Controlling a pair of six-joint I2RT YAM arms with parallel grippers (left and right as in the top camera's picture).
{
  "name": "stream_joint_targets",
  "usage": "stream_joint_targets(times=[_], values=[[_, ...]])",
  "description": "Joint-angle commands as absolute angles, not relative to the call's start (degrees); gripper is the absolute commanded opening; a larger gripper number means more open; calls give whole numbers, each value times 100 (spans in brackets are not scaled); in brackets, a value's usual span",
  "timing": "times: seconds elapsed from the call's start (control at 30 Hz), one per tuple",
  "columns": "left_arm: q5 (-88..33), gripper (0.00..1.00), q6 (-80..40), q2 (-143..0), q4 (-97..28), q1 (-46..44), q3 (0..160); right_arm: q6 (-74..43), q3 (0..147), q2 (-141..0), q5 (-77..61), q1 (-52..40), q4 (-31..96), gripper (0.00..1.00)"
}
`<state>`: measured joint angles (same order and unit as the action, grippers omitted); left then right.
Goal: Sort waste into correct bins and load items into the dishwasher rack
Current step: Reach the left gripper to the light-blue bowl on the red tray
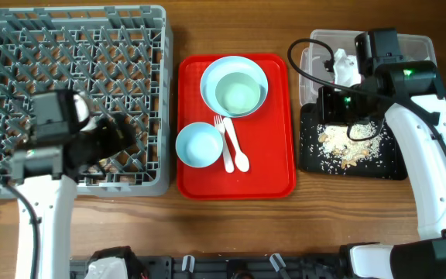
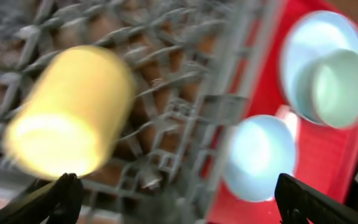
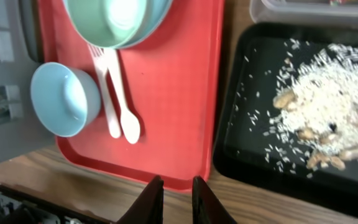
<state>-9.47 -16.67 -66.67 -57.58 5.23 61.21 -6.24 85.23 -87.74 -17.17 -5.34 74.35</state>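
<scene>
The grey dishwasher rack (image 1: 68,46) fills the left. My left gripper (image 1: 118,136) hangs over its front right corner, jaws wide open (image 2: 179,199). A blurred yellow cup (image 2: 67,112) lies in the rack just ahead of the left jaw. The pale-blue plate (image 1: 211,74) carries a green-blue bowl (image 1: 238,94). A second bowl (image 1: 199,145), the white fork (image 1: 221,132) and the spoon (image 1: 235,147) lie beside it. Rice crumbs (image 1: 351,139) cover the black tray (image 1: 312,155). A white tissue (image 1: 347,66) lies in the clear tub (image 1: 320,43). My right gripper (image 3: 174,193) is slightly open and empty. The red wrapper is out of view.
The plate, bowls and cutlery all sit on a red serving tray (image 1: 273,155) between the rack and the bins. My right arm (image 1: 409,101) reaches across the clear tub and the black tray. Bare wooden table (image 1: 231,225) lies in front.
</scene>
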Motion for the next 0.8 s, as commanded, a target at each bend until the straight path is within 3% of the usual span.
stream_joint_targets(times=[0.0, 0.23, 0.77], values=[[-1066, 100, -1295, -6696, -5229, -412, 6226, -1068, 8656, -8654, -1046, -510, 7520, 18], [-290, 100, -1553, -7258, -5043, -1496, 6226, -1057, 8656, -8654, -1035, -513, 7579, 20], [-961, 100, -2038, -8628, -6711, -1629, 6095, -1048, 8656, -8654, -1033, -513, 7592, 20]])
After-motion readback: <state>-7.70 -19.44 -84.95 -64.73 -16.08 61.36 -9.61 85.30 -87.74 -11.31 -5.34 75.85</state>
